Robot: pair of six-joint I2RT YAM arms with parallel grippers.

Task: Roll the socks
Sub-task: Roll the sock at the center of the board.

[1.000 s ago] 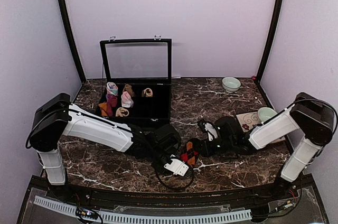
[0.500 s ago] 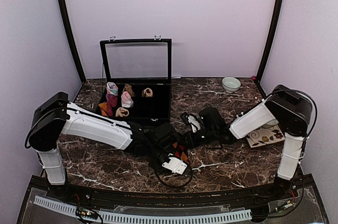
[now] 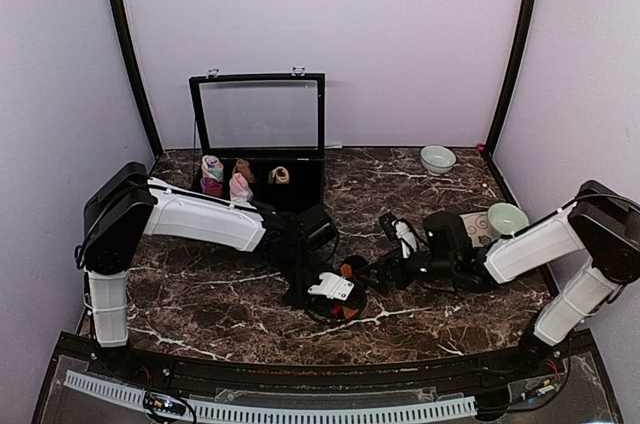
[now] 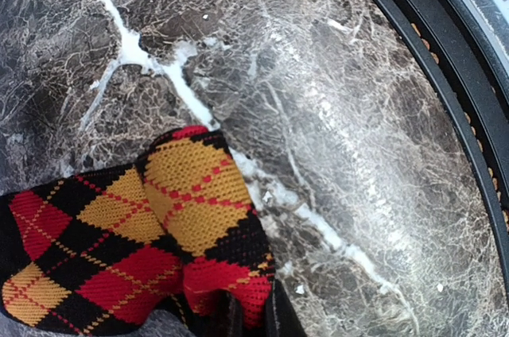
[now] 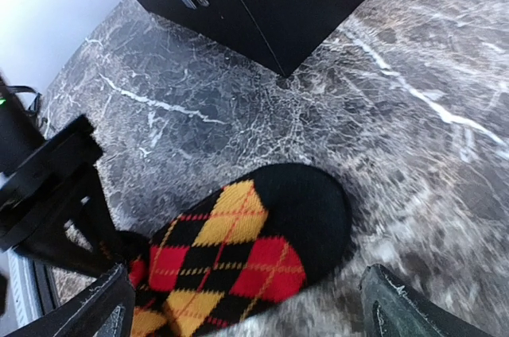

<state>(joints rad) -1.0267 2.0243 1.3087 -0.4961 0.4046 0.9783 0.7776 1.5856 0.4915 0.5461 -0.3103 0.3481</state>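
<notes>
One black sock with red and orange argyle diamonds point(image 5: 238, 253) lies on the marble table, its black toe pointing right. In the top view the sock point(image 3: 349, 305) shows as a small bunch under my left gripper point(image 3: 338, 296). In the left wrist view my left gripper point(image 4: 253, 319) is shut, pinching the sock's point(image 4: 135, 226) red-and-black edge. My right gripper point(image 5: 246, 309) stands open, its fingers point(image 5: 413, 309) wide on either side of the toe end and not touching it. In the top view the right gripper point(image 3: 380, 274) sits just right of the sock.
A black case point(image 3: 300, 206) with its glass lid raised stands behind, holding small sock rolls point(image 3: 238, 187); its front wall point(image 5: 318, 11) is near the sock. A pale bowl point(image 3: 437, 158) sits at the back right, another point(image 3: 505, 216) on a patterned mat by the right arm.
My right gripper has opened, let go of the sock and drawn back to the right. The left arm has swung its elbow back, still pinching the sock, which shifted slightly.
</notes>
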